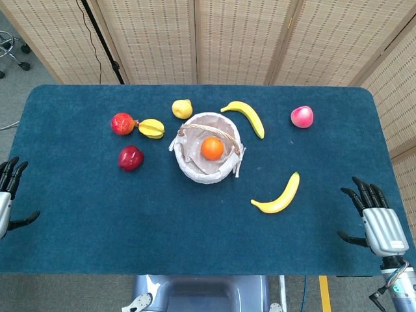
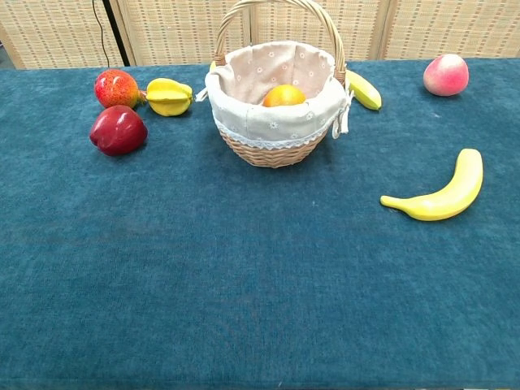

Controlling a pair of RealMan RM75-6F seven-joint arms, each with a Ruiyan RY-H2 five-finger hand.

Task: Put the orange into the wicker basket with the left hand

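Note:
The orange lies inside the wicker basket, on its pale cloth lining; in the chest view only the orange's top shows over the basket's rim. My left hand is at the far left edge of the head view, beside the table's near left corner, fingers spread and holding nothing. My right hand hovers over the table's near right corner, fingers apart and empty. Neither hand shows in the chest view.
Left of the basket lie a dark red apple, a red pomegranate and a yellow starfruit. A pear and a banana lie behind it, a peach far right, another banana front right.

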